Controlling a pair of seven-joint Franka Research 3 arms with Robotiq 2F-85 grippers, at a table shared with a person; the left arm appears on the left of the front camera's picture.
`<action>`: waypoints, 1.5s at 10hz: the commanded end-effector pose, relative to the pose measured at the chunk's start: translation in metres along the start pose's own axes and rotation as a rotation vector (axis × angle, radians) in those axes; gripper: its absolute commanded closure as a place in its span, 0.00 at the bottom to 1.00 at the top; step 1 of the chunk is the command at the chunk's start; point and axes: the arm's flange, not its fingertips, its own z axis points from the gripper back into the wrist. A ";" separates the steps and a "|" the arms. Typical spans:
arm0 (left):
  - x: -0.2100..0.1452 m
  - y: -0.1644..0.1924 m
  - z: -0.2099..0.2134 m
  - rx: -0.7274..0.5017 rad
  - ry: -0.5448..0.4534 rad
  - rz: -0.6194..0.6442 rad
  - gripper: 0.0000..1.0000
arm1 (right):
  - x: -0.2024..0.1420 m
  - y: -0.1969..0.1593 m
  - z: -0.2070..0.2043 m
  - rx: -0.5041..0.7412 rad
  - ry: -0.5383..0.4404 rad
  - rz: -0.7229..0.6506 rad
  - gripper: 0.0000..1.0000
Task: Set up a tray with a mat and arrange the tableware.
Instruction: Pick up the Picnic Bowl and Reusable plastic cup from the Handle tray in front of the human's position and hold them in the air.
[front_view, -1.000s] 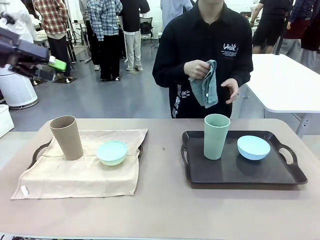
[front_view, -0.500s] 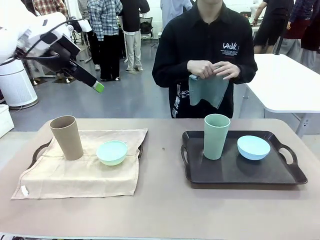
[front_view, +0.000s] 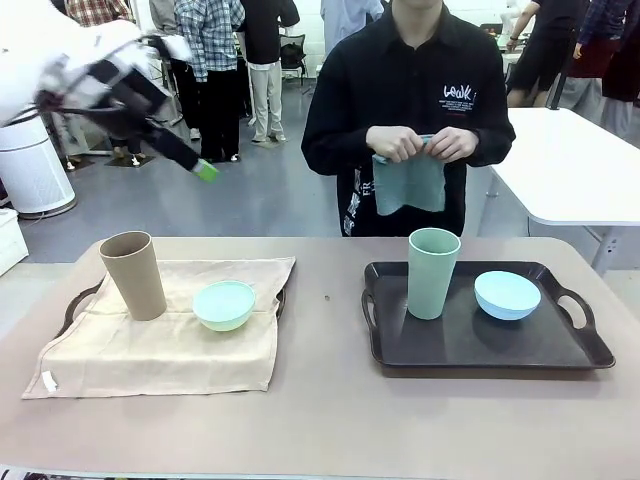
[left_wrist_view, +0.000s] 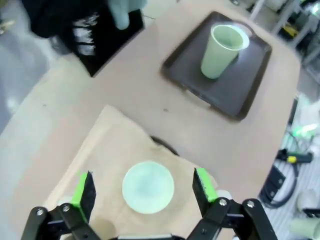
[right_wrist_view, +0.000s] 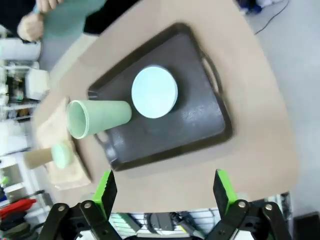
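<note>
Left gripper (left_wrist_view: 142, 183) and right gripper (right_wrist_view: 164, 189) hover wide open and empty as a person at the far side holds a teal mat (front_view: 410, 186), seemingly next for the bare right tray (front_view: 480, 362), whose green cup (front_view: 432, 272) and blue bowl (front_view: 507, 294) must first lift off.

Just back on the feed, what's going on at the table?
The person across the table holds a teal cloth in both hands. The left tray is covered by a beige mat, with the tan cup and mint bowl on it. The right tray has no mat and carries the green cup and blue bowl. The left gripper hangs open above the mat, the right gripper open clear of the right tray; neither holds anything.
</note>
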 end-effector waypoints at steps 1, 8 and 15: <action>0.061 0.008 -0.050 -0.009 0.037 -0.150 0.00 | 0.021 0.057 -0.035 -0.202 -0.049 0.117 0.00; 0.123 -0.020 -0.129 -0.089 0.031 -0.218 0.00 | 0.022 0.110 -0.099 -0.212 0.019 0.361 0.00; 0.092 -0.043 -0.202 -0.486 -0.295 -0.788 0.00 | 0.038 0.100 -0.163 -0.221 0.145 0.482 0.00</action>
